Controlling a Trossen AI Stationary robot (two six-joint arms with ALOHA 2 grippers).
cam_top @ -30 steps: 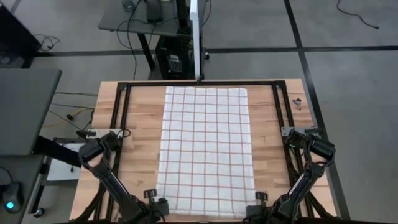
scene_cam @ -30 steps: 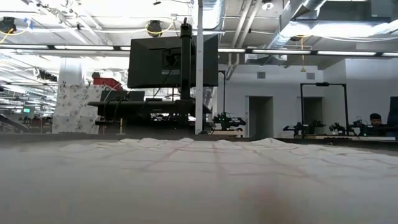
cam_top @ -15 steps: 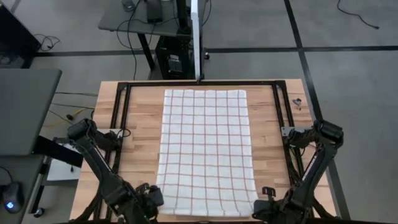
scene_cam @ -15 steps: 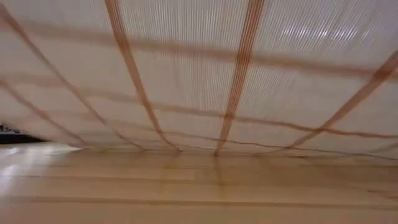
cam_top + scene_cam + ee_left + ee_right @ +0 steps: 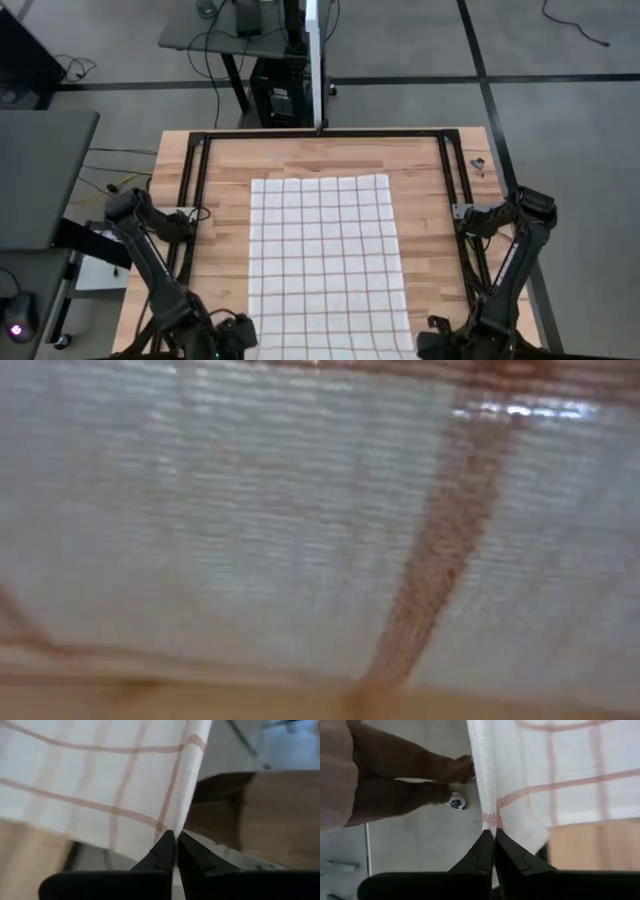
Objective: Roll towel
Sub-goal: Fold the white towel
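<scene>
Left gripper and right gripper are both pinched tight on the towel's near corners, at the wooden table's front edge. We fear one thin corner slips out if we pull unevenly, and the cloth skews.

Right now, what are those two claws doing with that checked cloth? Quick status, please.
Left claw shut on the thin white towel with reddish-brown grid lines, near corner. Right claw shut on the other near corner. Nothing on the cloth in the way.
</scene>
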